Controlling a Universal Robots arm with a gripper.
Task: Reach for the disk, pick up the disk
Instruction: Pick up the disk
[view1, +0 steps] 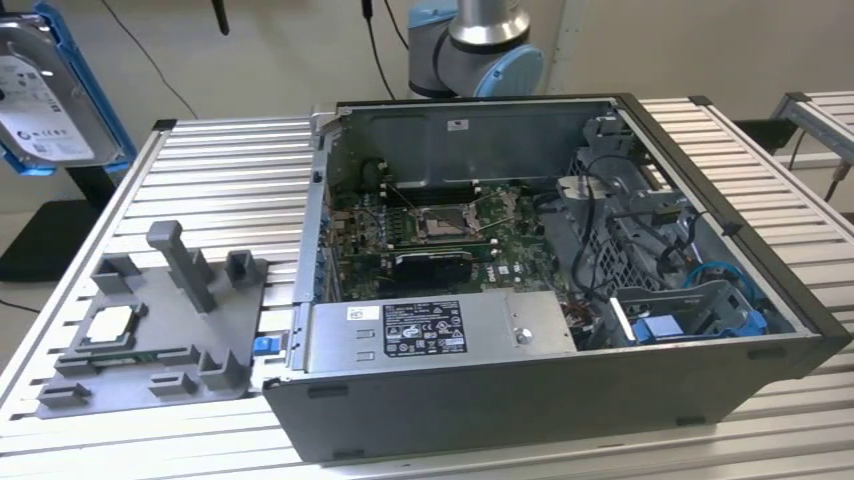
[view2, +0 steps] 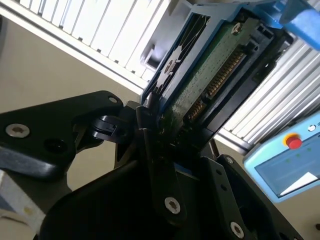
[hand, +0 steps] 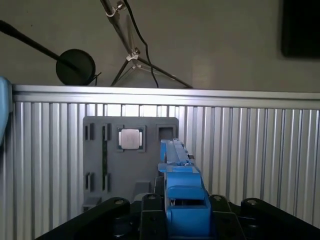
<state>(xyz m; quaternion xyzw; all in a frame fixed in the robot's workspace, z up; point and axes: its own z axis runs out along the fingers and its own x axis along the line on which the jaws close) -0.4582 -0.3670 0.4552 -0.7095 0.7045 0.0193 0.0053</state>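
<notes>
One disk (view1: 51, 95) is in the gripper's hold and off the worktop (view1: 227, 180): in the exterior view it hangs at the exterior view's far left, upright, its white label facing the camera and its bright blue carrier running along the edges, well apart from the open computer case (view1: 534, 400) that lies on the slatted aluminium surface. In the second wrist view the gripper (view2: 175, 132) has its black fingers (view2: 149, 142) pinching the disk (view2: 210, 75) by one end, pressed against its two opposite faces, with the green circuit board of its underside and a row of gold contacts turned towards the camera. In the first wrist view the disk (hand: 182, 195) is seen edge-on as a blue strip rising from between the fingers (hand: 150, 207) of the gripper (hand: 184, 209), and beyond it lies the grey fixture plate (hand: 125, 160) with a small square silver chip (hand: 130, 138) seated in one of its recesses. That same fixture plate (view1: 160, 330) sits on the worktop at the exterior view's left, beside the case, with the chip (view1: 110, 325) near its outer edge. Inside the case a grey metal box with a black-and-white sticker (view1: 441, 335) lies along the near wall, and the green motherboard (view1: 441, 225) lies behind it. A light blue pendant with a red button (view2: 285, 165) shows past the worktop's edge in the second wrist view
</notes>
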